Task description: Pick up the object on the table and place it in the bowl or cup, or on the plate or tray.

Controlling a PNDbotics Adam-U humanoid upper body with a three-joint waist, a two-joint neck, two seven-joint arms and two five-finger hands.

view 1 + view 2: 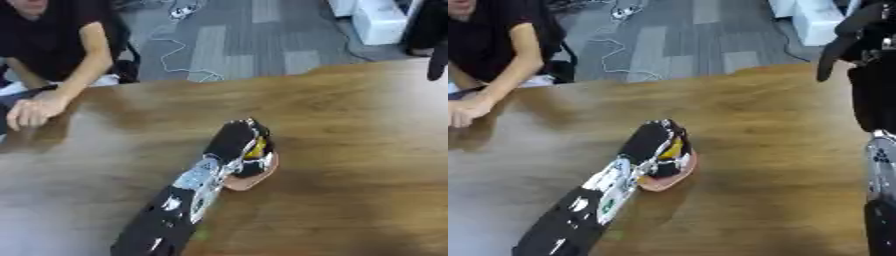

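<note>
Wood table (pixel 350 130), grey carpet floor (pixel 236 40) behind. Left hand (pixel 238 142) fingers curled on yellow object (pixel 256 149), pink dish (pixel 254 181) beneath. Right hand (pixel 852 35) fingers relaxed, raised.

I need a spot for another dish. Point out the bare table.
Bare wood lies right of the left hand and pinkish dish, up to the right hand. Also between the dish and the table's near edge. Crowded: around that dish.
</note>
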